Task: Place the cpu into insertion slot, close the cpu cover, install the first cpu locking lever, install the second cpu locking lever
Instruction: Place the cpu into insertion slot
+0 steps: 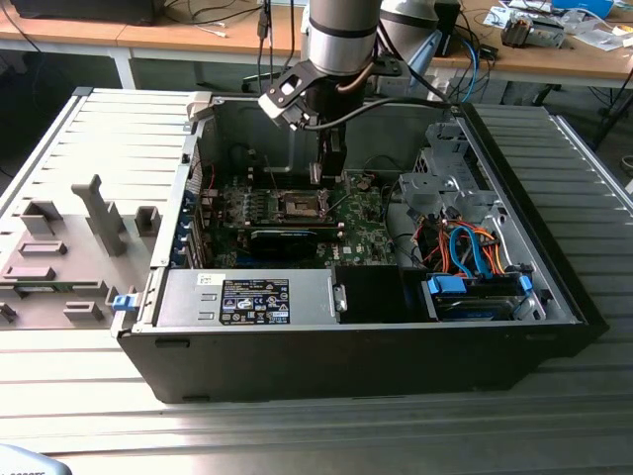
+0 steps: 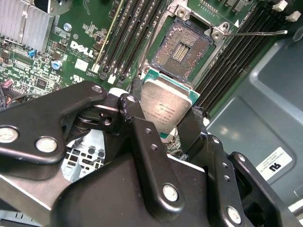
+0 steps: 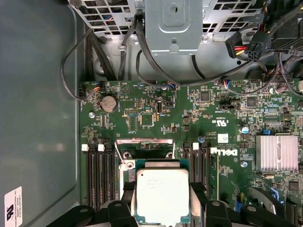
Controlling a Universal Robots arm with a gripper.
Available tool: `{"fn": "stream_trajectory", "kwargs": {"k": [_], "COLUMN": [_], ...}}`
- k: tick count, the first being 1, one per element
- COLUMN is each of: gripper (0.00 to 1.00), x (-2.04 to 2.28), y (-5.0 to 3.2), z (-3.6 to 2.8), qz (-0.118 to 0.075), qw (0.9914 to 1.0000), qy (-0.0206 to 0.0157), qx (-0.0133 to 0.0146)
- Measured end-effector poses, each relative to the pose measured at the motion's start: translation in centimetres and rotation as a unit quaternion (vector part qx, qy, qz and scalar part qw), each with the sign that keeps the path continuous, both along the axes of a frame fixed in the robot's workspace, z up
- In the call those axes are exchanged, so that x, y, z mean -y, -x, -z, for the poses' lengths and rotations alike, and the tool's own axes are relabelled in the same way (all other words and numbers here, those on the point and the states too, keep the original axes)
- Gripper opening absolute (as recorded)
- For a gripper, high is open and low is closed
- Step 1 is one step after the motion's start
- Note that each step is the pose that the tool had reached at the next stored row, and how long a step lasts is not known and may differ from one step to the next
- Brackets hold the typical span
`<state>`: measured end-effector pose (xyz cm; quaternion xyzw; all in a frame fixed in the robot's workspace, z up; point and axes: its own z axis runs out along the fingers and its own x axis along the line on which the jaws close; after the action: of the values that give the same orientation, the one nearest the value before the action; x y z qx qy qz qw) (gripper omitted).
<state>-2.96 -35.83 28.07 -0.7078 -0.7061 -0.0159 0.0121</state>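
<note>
My gripper (image 2: pixel 166 108) is shut on the cpu (image 2: pixel 164 109), a small square chip with a silvery top and green edge, gripped by two opposite sides. It hangs just above the green board, beside the insertion slot (image 2: pixel 183 46), whose dark pin field lies bare inside a shiny rim. In the first wrist view the cpu (image 3: pixel 162 193) covers most of the slot, and the cpu cover (image 3: pixel 144 142) stands raised at its far edge. A thin locking lever (image 2: pixel 258 33) sticks out from one slot corner. In the exterior view my gripper (image 1: pixel 329 170) hovers over the slot (image 1: pixel 305 205).
Black memory slots (image 2: pixel 132 33) flank the socket on both sides. A finned heatsink (image 3: pixel 277 152), a black graphics card (image 1: pixel 283 237), a drive cage (image 1: pixel 445 188) with orange and blue cables (image 1: pixel 473 249) and the case walls crowd the board. A grey fixture tray (image 1: pixel 69 247) lies outside the case.
</note>
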Motion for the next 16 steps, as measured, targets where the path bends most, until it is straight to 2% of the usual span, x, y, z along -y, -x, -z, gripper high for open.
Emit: {"fn": "stream_trajectory", "kwargs": {"k": [11,16], "gripper": [0.55,0.55], "x": [0.0,0.0], "y": [0.0,0.0], "z": [0.12,0.44], "qz": [0.0,0.0], "qw": [1.0,1.0], "qy": [0.0,0.0], "qx": [0.0,0.0]}}
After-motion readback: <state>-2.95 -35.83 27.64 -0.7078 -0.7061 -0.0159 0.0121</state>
